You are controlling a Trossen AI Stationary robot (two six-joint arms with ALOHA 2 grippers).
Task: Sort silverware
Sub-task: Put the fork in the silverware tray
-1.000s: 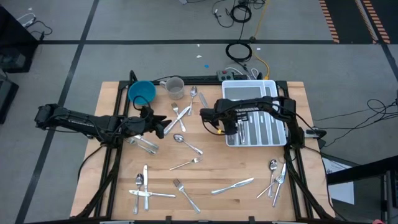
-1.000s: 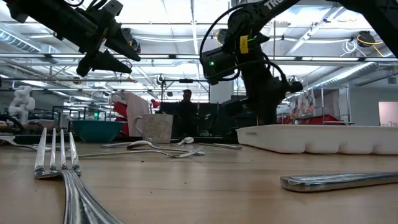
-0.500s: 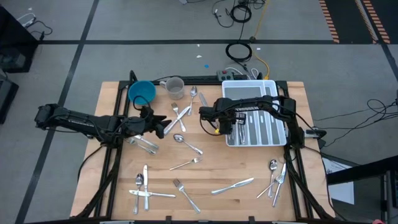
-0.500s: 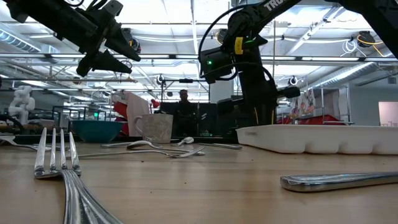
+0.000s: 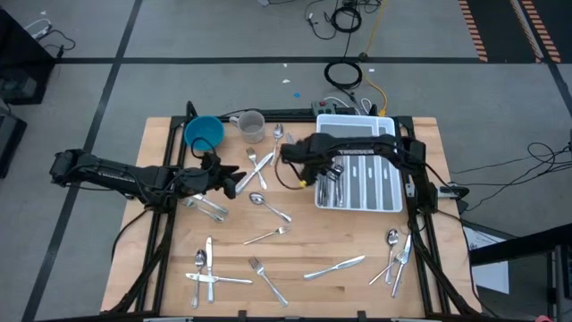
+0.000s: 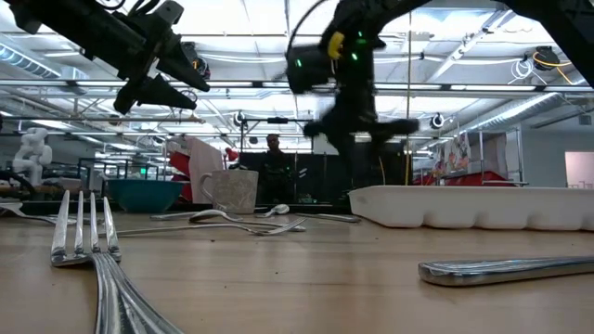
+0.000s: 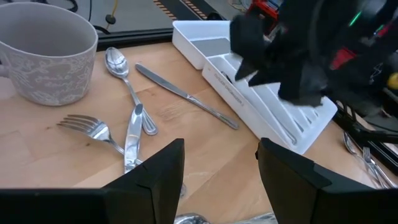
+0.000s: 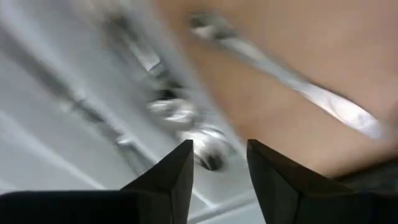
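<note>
The silverware lies scattered over the wooden table: a spoon (image 5: 259,199), a fork (image 5: 268,235), a knife (image 5: 335,266), and groups at the near left (image 5: 207,268) and near right (image 5: 398,255). Several pieces lie in the white tray (image 5: 391,201). My right gripper (image 5: 315,170) hangs open and pointing down over the tray's left compartment, where blurred pieces (image 8: 186,124) lie below its fingers; nothing is between them. My left gripper (image 7: 217,180) hovers open at mid-left (image 5: 228,179), above a fork (image 7: 93,127), a spoon (image 7: 118,62) and a knife (image 7: 186,93).
A blue bowl (image 5: 204,132) and a grey patterned cup (image 5: 252,125) stand at the far edge. Some silverware lies under the left arm. In the low view a fork (image 6: 88,232) and a knife (image 6: 506,269) lie close to the near edge.
My right gripper has opened, risen from the tray and rolled about its own axis, drifting a little toward the table's left and far edges.
</note>
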